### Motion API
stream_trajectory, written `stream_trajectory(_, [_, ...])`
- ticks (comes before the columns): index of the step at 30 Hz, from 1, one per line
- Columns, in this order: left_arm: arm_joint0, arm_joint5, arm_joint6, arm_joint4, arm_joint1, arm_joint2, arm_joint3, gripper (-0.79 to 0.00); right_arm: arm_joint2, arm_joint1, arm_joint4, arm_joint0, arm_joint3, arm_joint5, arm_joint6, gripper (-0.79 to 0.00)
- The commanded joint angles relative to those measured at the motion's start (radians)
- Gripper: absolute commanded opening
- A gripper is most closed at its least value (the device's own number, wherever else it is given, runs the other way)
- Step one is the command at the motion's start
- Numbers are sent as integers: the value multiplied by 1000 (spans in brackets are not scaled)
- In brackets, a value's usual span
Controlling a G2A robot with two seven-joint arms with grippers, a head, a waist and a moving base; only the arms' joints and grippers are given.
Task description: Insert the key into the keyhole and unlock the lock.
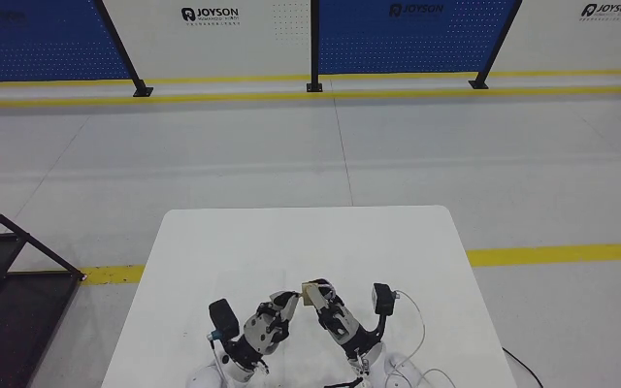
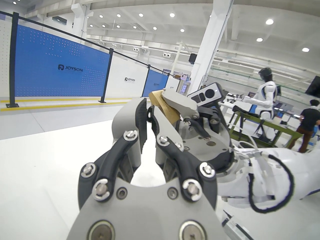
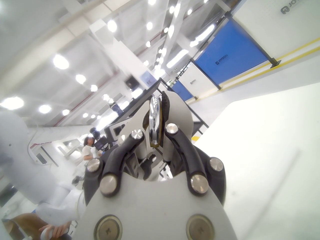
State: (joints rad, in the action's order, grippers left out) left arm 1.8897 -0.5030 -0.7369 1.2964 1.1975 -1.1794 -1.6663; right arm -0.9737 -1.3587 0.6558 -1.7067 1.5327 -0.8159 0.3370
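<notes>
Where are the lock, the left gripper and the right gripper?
lock (image 2: 157, 99), left wrist view, on its brass body.
left gripper (image 2: 148, 106), left wrist view, between its fingertips.
right gripper (image 3: 157, 99), right wrist view, between its fingertips.

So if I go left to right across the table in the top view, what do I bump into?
left arm's black box → left gripper → brass lock, pinched in the right gripper → right arm's black box → white cable

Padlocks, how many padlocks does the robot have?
1. The brass padlock is gripped in the right end effector, over the near part of the white table, right beside the left end effector.
</notes>
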Motion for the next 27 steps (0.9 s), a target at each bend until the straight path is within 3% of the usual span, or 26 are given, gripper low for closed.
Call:
stream_trajectory(1, [-1,29,-24,39,0,4,5,-785,0,0,0,0,0,0,0,-785])
stream_trajectory(5, [-4,90,-71,108,-1,7,15,-785,1,1,-3,0,1,3,-1,-785])
stream_trajectory(13, [-7,109,-130,143,-4,23,36,-785,3,3,-6,1,2,7,-2,-785])
stream_trajectory(21, [10,57,-161,103,-11,16,38,-779,-18,9,-24,-1,5,-9,-6,-785])
stream_trajectory(25, [32,-26,-161,49,-20,-5,46,-462,-31,15,-28,-7,12,-11,-33,-785])
stream_trajectory(27, [39,-95,-149,6,-25,-16,50,-366,-34,19,-43,-8,13,-18,-68,-785])
